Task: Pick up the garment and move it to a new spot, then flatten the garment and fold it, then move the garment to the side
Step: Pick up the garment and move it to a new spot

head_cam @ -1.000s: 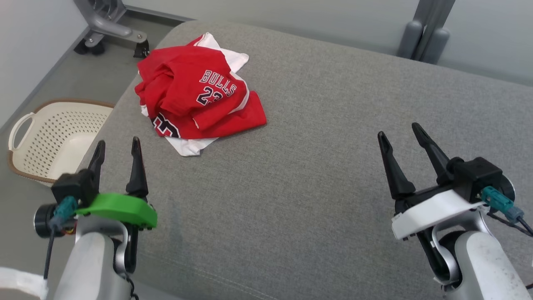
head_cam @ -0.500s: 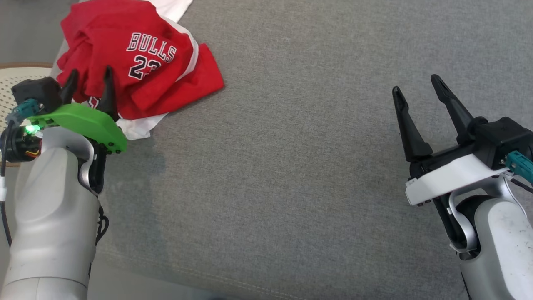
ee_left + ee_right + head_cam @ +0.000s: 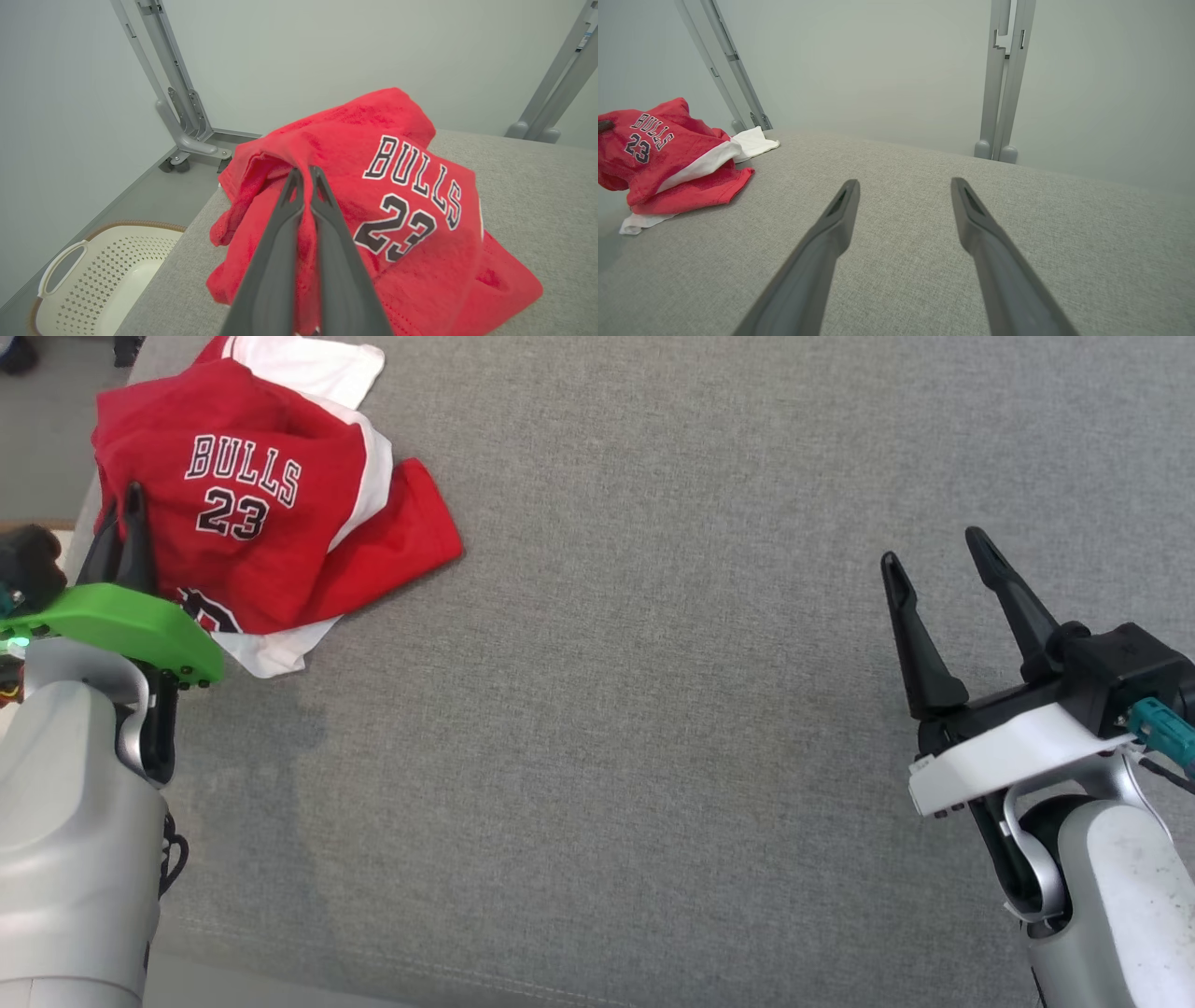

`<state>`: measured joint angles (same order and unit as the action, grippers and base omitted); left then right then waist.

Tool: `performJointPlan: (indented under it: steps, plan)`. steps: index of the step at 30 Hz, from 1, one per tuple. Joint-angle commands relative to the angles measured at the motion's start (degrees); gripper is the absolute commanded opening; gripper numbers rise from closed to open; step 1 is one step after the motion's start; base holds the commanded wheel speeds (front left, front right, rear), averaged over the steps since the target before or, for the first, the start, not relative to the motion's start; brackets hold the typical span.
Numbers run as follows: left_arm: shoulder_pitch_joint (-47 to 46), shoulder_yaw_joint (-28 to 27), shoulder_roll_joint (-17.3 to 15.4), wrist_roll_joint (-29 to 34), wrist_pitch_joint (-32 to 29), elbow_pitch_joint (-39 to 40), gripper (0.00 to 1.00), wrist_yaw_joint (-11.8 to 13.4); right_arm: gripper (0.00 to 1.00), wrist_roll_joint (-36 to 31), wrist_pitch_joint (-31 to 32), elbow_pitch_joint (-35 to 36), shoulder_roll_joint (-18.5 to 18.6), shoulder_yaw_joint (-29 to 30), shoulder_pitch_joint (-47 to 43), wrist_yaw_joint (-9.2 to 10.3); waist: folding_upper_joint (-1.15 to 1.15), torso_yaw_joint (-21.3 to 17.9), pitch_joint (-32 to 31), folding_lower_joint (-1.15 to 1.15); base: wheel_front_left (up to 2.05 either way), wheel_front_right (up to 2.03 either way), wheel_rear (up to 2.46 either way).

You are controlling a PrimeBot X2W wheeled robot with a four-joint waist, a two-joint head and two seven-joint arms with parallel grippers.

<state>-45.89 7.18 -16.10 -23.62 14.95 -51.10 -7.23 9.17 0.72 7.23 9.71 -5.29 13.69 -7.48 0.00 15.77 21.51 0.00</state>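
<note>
Your left gripper has fingers pressed together, pinching the red garment. The right gripper has fingers spread, well apart from it.

My left tool: two long, tapered black fingers on a bright green mounting plate, dark screws along its edge, a small green lamp lit beside it. My right tool: matching fingers on a white mounting plate, with a teal connector. Silver-grey left forearm carries a black cable; silver-grey right forearm shows dark scuffs.
</note>
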Motion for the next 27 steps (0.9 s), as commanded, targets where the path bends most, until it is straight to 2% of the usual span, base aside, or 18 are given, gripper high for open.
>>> performJointPlan:
  steps: [1,8,12,16,21,27]
  plan:
    - [2.1,-0.9,-0.9,0.9,0.3,2.6,0.0,0.8,1.0,0.3,-0.6,-0.4,-0.3,0.0,-1.3,-0.03,0.0,0.4,-5.2,0.0,0.0,0.0,0.0]
    - [13.7,-4.2,-1.1,1.8,0.3,16.4,0.0,3.5,1.0,1.3,-2.0,-1.7,-1.5,-0.5,-4.9,-0.03,0.0,-1.1,-12.6,0.0,0.0,0.0,0.0]
    - [21.5,-3.7,-0.8,2.7,-0.2,24.7,0.0,5.1,1.0,1.9,-2.6,-2.2,-2.5,-0.9,-7.2,-0.03,0.0,-2.8,-16.1,0.0,0.0,0.0,0.0]
    - [28.3,-1.5,0.2,3.6,-3.7,34.1,0.0,6.3,1.0,2.3,-2.8,-2.3,-3.1,-1.1,-8.9,-0.03,0.0,-5.6,-18.0,0.0,0.0,0.0,0.0]
    - [32.2,3.9,2.5,4.4,-8.7,43.5,0.0,5.5,1.0,2.4,-2.5,-1.8,-3.6,-1.1,-9.5,-0.03,0.0,-10.4,-17.8,0.0,0.0,0.0,0.0]
    - [29.6,12.7,7.4,5.1,-12.2,46.2,0.0,2.9,1.0,2.3,-2.5,-1.2,-4.0,-0.6,-9.0,-0.03,0.0,-18.0,-14.9,0.0,0.0,0.0,0.0]
